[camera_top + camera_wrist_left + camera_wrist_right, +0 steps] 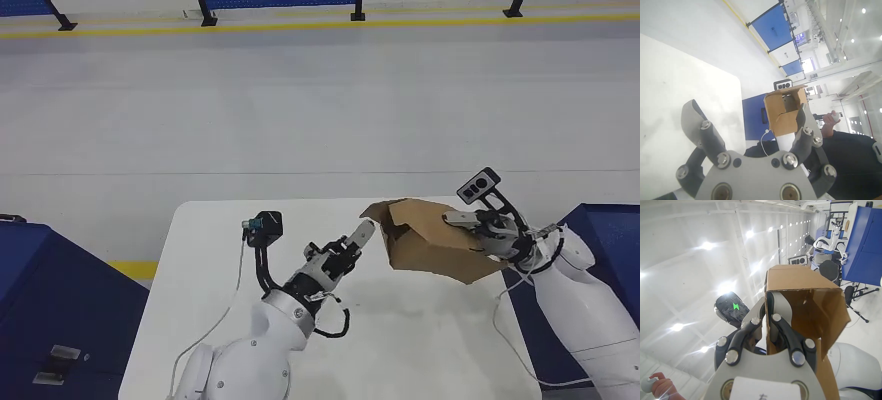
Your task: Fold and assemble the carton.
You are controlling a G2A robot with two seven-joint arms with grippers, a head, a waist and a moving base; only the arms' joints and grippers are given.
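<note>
Right claw: clamped on 1 side wall of the carton, with 1 finger inside the box and 1 outside, at its open near end. The grip looks firm, and the wall edge runs straight between the fingers with no visible crumple. In the top view the right claw and the carton sit right of centre, over the right end of the table. The box is tilted and, as judged, held clear of the surface.

Left claw: fingers spread wide, holding nothing. In the top view the left claw sits at centre frame, just beside the carton's other end; contact cannot be confirmed. That end shows 1 flap partly folded in and the rest standing loose, with the inside exposed.

Assessment: the step in hand is closing the end flaps. Neither end is shut, so most of the task remains.

Recommendations:
1. Right claw to hold steady; any twist will pull the box out of square.
2. Left claw to press with the flat of 1 finger near the crease, not at the flap tip.
3. Fold the smaller flaps first, then the larger over them.
4. Push toward the held wall, so the thin card neither buckles nor slips from the grip.
</note>
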